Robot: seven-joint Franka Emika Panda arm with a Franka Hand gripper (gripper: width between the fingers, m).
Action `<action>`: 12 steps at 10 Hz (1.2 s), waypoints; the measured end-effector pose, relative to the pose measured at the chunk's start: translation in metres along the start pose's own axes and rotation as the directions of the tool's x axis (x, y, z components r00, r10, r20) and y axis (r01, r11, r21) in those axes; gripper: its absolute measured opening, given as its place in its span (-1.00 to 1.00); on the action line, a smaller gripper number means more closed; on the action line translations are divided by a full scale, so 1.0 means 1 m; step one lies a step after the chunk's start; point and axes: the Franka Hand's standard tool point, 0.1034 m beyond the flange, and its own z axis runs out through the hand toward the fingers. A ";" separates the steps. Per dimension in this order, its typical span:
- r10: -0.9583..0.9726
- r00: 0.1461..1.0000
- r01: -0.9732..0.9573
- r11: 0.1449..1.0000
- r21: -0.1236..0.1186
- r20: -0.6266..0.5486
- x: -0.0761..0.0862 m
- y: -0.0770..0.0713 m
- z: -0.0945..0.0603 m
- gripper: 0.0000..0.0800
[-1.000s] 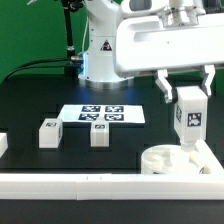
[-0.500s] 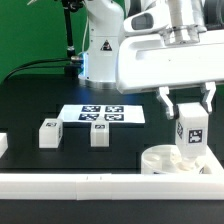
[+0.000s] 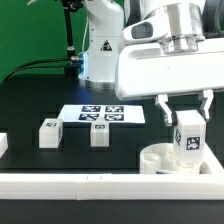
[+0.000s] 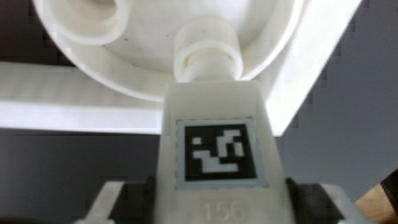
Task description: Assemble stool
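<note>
The tool (image 3: 188, 120) points down at a slant from a tilted wrist. Its two fingers (image 4: 118, 200) are drawn narrow against opposite sides of an upright stool leg (image 3: 188, 137), which it holds near the leg's top. The arm's broad white hand housing hangs directly over the seat ring (image 3: 160, 160), with the rest of the arm rising out of the frame above it.

The held leg stands vertical with its black-and-white tag (image 4: 222, 154) facing the exterior camera. In the wrist view, its rounded lower end meets the seat ring's upper face at a socket (how deep it sits cannot be told).

The seat ring lies flat on the dark surface (image 3: 30, 100), just behind the long white border rail (image 3: 80, 182).

To the exterior view's left of the seat ring, well apart from it, two loose legs (image 3: 98, 134) (image 3: 48, 133) lie on the surface, each showing a tag. The marker board (image 3: 100, 114) lies flat beyond them, farther back than the seat ring.
</note>
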 end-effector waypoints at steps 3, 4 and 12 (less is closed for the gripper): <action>-0.002 0.999 0.002 1.000 0.000 -0.035 0.001 -0.001 0.002 -0.16; -0.004 0.999 0.004 1.000 0.000 -0.043 0.001 -0.001 0.002 -0.16; -0.006 0.999 0.006 1.000 -0.002 -0.047 0.000 -0.002 0.001 0.56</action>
